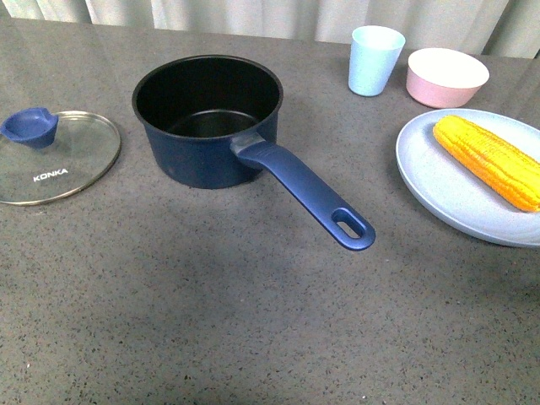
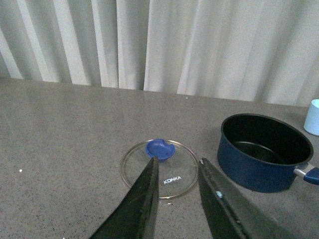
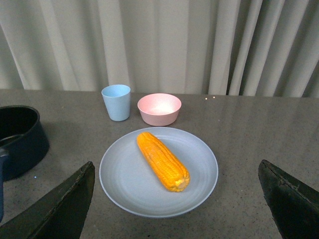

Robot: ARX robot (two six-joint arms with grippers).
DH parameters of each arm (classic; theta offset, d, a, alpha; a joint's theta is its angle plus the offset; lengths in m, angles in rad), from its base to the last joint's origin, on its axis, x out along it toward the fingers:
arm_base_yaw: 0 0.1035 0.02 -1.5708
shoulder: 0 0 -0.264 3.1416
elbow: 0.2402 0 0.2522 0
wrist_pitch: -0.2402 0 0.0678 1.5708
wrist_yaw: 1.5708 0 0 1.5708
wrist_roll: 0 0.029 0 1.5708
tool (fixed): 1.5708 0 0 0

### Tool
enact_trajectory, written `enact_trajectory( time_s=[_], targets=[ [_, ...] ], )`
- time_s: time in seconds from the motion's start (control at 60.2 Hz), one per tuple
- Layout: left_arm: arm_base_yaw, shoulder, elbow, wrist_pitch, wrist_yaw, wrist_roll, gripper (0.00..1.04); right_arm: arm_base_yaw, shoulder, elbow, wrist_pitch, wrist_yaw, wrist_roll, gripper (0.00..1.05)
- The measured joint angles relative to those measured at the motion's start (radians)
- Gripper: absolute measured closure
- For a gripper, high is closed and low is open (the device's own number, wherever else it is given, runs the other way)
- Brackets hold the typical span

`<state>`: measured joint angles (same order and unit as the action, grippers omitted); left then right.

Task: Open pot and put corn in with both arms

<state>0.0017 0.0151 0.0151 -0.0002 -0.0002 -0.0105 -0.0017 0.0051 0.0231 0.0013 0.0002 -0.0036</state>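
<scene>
On my feed the grey speckled counter [image 1: 211, 321] fills nearly the whole front view, with a pale curtain [image 2: 199, 45] hanging behind it. The pot [image 1: 198, 156] stands uncovered a little left of centre. Its black inside is bare, and its long blue handle [image 1: 308, 194] runs toward me and to the right, ending in an oval hole. To the right I see a pale blue plate [image 1: 447, 190], set apart from the pot. The glass lid [image 1: 59, 164] lies flat on the counter at the left edge, near the pot but not touching it.

From its wrist camera, my left hand [image 2: 179, 162] hangs above the lid with its two fingers parted and nothing between them. My right hand [image 3: 175, 167] is spread wide and empty, its fingers [image 3: 65, 209] at the edges of the frame either side of the plate.

The corn [image 1: 489, 160] lies on the plate, aslant, untouched. Behind the plate stands a pink bowl [image 1: 445, 78], and just to its left a light blue cup [image 1: 375, 59], upright. The lid's blue knob [image 1: 29, 126] stands up from its middle.
</scene>
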Motion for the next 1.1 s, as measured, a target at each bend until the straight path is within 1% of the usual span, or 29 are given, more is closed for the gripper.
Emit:
enact_trajectory(
  time_s=[0.1,0.133,0.183,0.266,0.349,0.415,0.631,0.648,0.681,0.714,0.731,0.748,0.781,0.847,0.947,1.096],
  targets=[
    [0.0,0.0,0.0,0.0,0.0,0.0,0.5,0.0,0.0,0.0,0.0,0.0,0.0,0.09],
    [0.0,0.0,0.0,0.0,0.0,0.0,0.42,0.0,0.0,0.0,0.0,0.0,0.0,0.09],
    [0.0,0.0,0.0,0.0,0.0,0.0,0.35,0.0,0.0,0.0,0.0,0.0,0.0,0.09],
    [0.0,0.0,0.0,0.0,0.0,0.0,0.19,0.0,0.0,0.0,0.0,0.0,0.0,0.09],
    [0.0,0.0,0.0,0.0,0.0,0.002,0.07,0.0,0.0,0.0,0.0,0.0,0.0,0.09],
    [0.0,0.0,0.0,0.0,0.0,0.002,0.09,0.0,0.0,0.0,0.0,0.0,0.0,0.09],
    [0.0,0.0,0.0,0.0,0.0,0.002,0.09,0.0,0.0,0.0,0.0,0.0,0.0,0.09],
    [0.0,0.0,0.0,0.0,0.0,0.002,0.09,-0.002,0.006,0.003,-0.008,-0.012,0.002,0.09],
    [0.0,0.0,0.0,0.0,0.0,0.002,0.09,-0.021,0.038,0.03,-0.085,-0.077,0.023,0.09],
    [0.0,0.0,0.0,0.0,0.0,0.002,0.09,-0.06,0.121,0.082,-0.213,-0.161,0.035,0.09],
    [0.0,0.0,0.0,0.0,0.0,0.002,0.09,-0.071,0.147,0.094,-0.24,-0.18,0.035,0.09],
    [0.0,0.0,0.0,0.0,0.0,0.002,0.09,-0.102,0.22,0.123,-0.296,-0.23,0.035,0.09],
    [0.0,0.0,0.0,0.0,0.0,0.002,0.09,-0.141,0.303,0.139,-0.305,-0.27,0.032,0.09],
    [0.0,0.0,0.0,0.0,0.0,0.002,0.09,-0.199,0.43,0.159,-0.233,-0.303,-0.006,0.09],
    [0.0,0.0,0.0,0.0,0.0,0.002,0.09,-0.248,0.603,0.213,-0.088,-0.344,-0.07,0.09],
    [0.0,0.0,0.0,0.0,0.0,0.002,0.09,-0.251,0.91,0.34,0.123,-0.353,-0.177,0.09]
  ],
)
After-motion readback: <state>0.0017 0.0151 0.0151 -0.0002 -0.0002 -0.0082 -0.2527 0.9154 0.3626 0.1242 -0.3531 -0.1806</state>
